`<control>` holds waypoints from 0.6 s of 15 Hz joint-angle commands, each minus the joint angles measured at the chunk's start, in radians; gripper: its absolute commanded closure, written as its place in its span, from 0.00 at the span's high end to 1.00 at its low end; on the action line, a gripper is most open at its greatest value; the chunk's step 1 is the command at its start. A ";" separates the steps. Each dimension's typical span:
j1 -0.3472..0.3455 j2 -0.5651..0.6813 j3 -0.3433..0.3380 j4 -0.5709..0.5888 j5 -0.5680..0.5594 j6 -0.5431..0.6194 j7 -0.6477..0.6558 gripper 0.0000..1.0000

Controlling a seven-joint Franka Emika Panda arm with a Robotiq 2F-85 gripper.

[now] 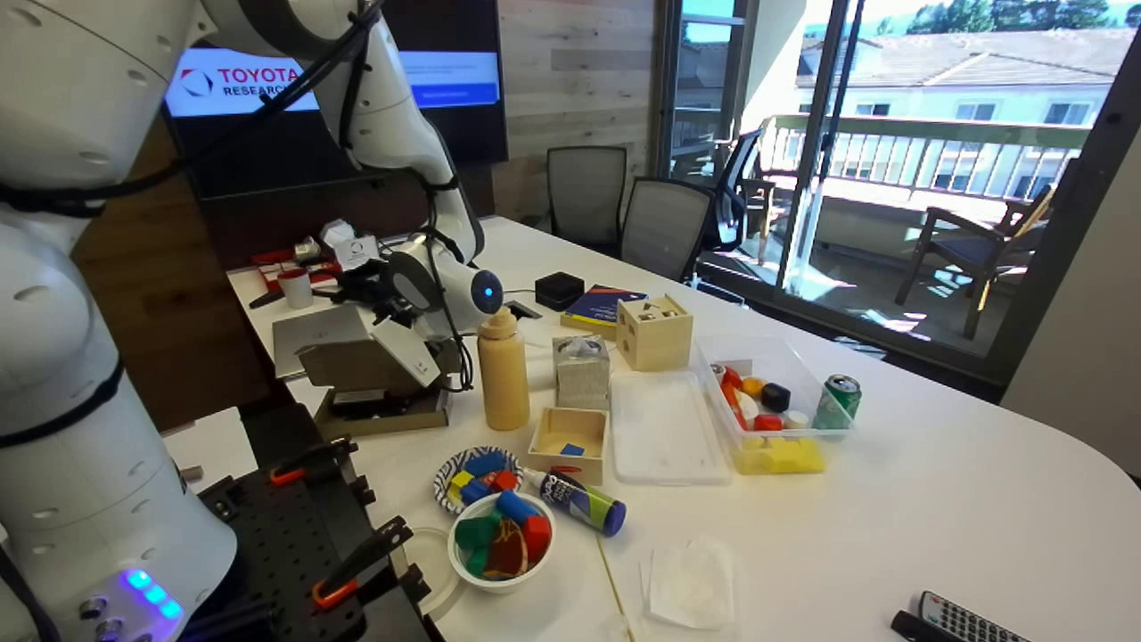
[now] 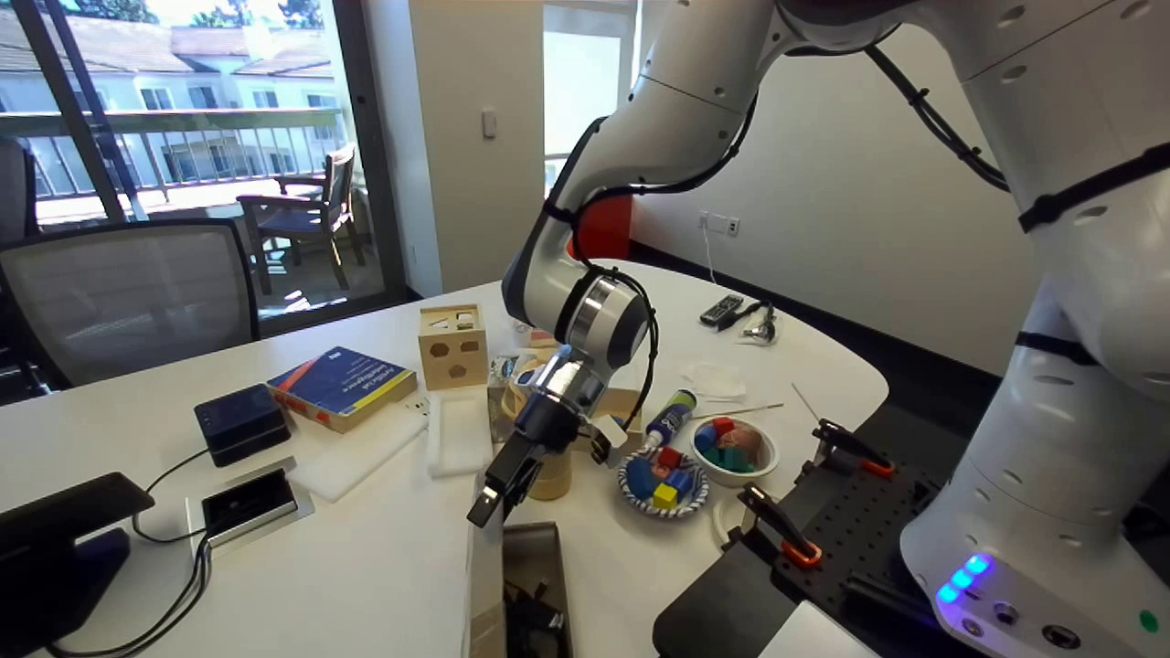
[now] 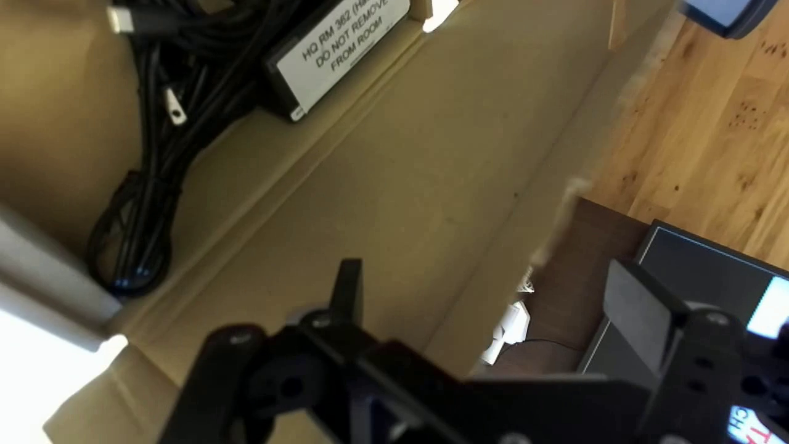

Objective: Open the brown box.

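Left to right from where I'm standing: brown box (image 1: 388, 423) on the table (image 1: 802, 535), then a tan bottle (image 1: 504, 379) just beside it. In the wrist view the box's base, long axis slanting, is up and left of the fingers (image 3: 641, 320) — they're spread wide, the raised lid (image 3: 431, 203) showing its free edge between them. Can't tell if either touches. Plain tan cardboard, black cables (image 3: 209, 92) inside; looks basically open imo — maybe one more push.
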 commanded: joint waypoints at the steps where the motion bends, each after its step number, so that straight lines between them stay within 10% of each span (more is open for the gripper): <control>1: 0.047 -0.030 0.011 0.007 0.120 0.099 -0.107 1.00; 9: 0.155 -0.002 0.002 0.064 0.360 0.213 -0.348 1.00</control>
